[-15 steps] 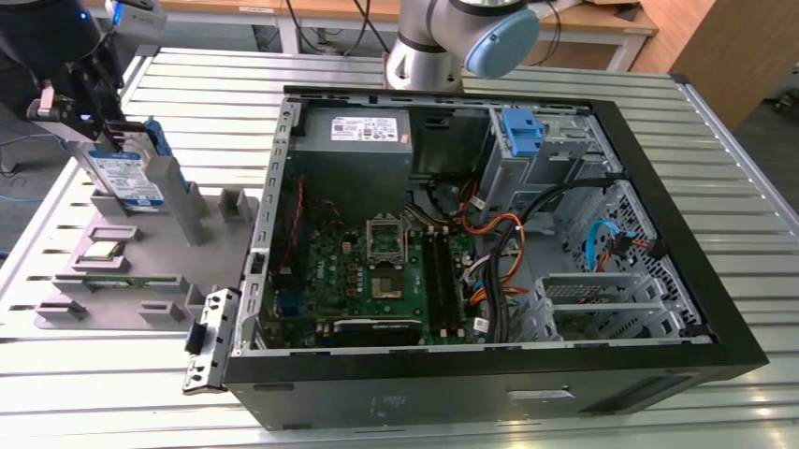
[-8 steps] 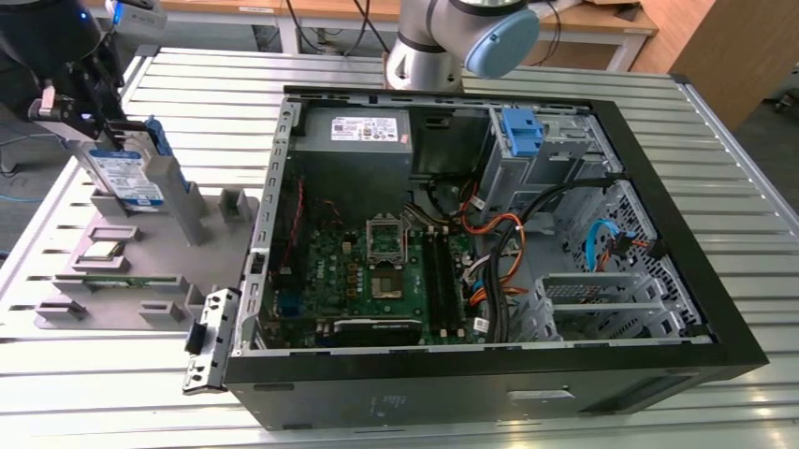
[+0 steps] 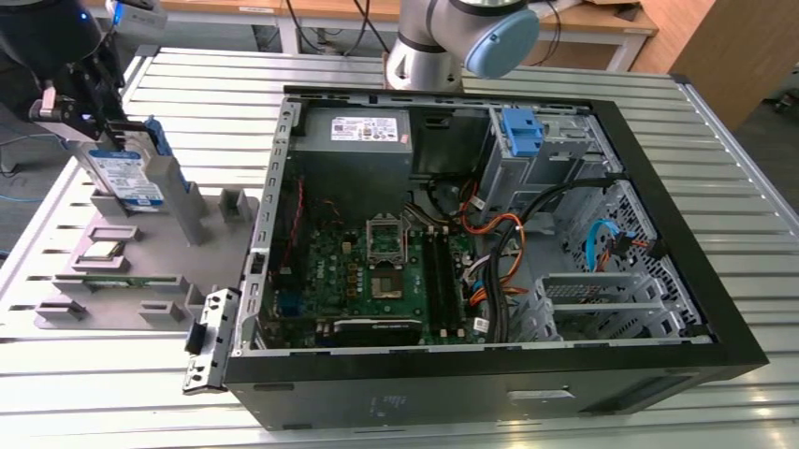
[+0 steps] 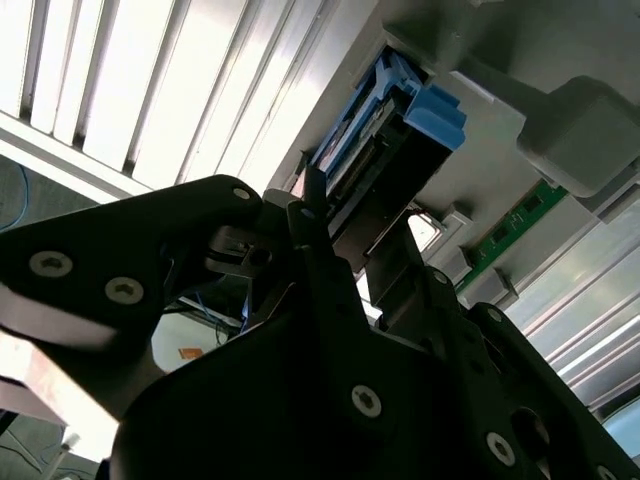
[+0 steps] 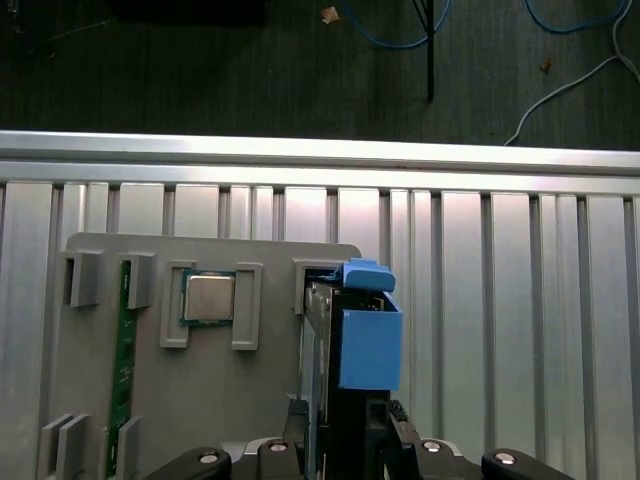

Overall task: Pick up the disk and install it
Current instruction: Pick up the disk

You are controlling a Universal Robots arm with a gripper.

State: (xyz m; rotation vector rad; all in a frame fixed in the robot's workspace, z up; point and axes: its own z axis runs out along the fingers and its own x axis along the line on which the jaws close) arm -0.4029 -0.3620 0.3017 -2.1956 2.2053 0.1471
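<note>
Your black gripper (image 3: 110,134) sits over the silver rectangular disk (image 3: 129,180) w/ blue plastic bracket, upright in grey fixture plate (image 3: 163,271). It's clamped. Loose hold could drop it.

A silver tabletop (image 3: 712,140) of ribbed aluminium slats lies under bright, even light. In the exterior view, a light wooden bench (image 3: 600,21) stands behind it, with a wooden cabinet (image 3: 736,47) at the exterior view's right. Beyond the tabletop's edge, the first wrist view shows dark floor (image 5: 250,70) with loose blue cables (image 5: 395,44).
</note>
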